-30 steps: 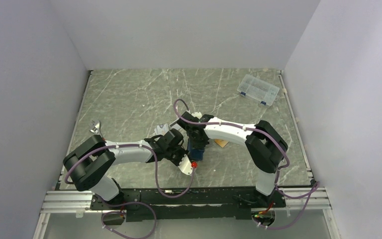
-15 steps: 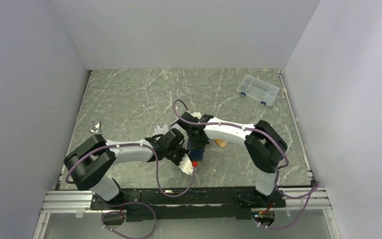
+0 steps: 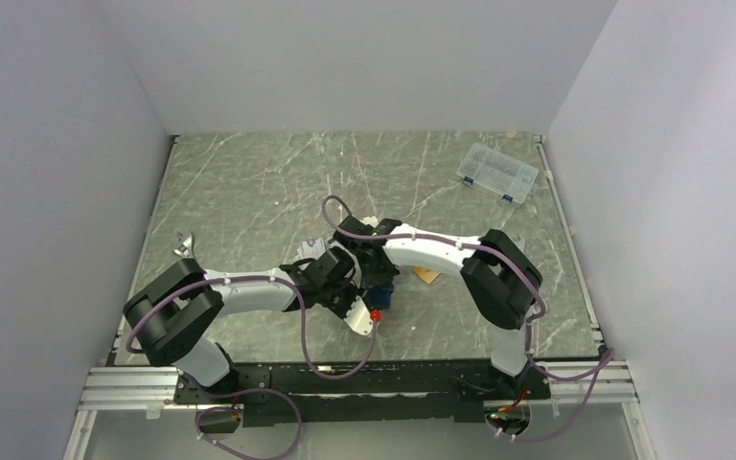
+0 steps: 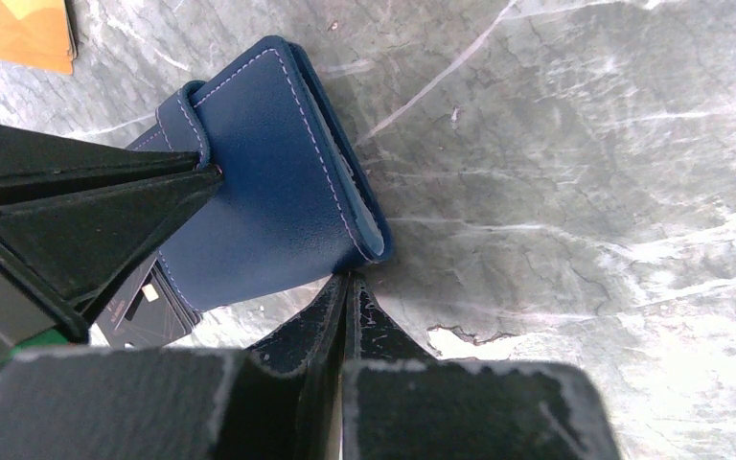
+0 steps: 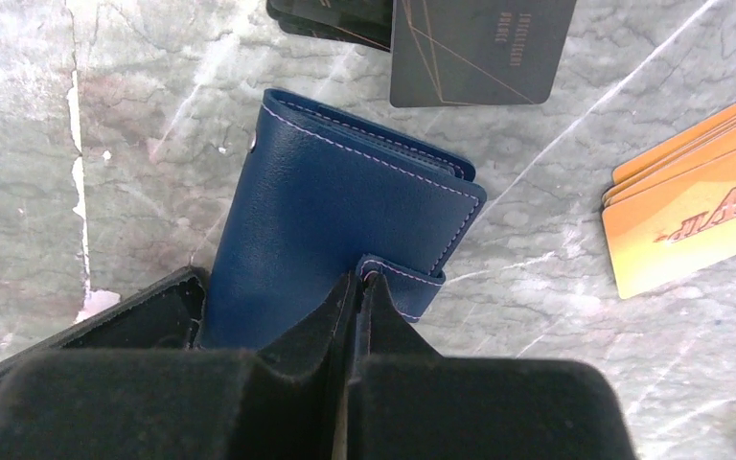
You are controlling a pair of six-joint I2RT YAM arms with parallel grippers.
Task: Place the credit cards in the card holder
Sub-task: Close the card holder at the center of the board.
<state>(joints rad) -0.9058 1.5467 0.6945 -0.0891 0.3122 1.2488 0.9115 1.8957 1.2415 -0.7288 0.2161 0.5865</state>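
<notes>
The right gripper (image 5: 356, 281), closed tight, is touching the snap tab (image 5: 412, 286) of the folded card holder (image 5: 335, 211), which is lying flat on the bench (image 5: 105, 144) directly ahead. The closed left gripper (image 4: 346, 285) is resting at its opposite corner, with orange credit cards (image 5: 700, 216) lying just beside.

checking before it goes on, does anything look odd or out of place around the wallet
Yes. The card holder lies folded shut on the table, while the orange cards sit loose beside it in a slightly fanned stack and a dark card lies beyond it, all outside it.
</notes>
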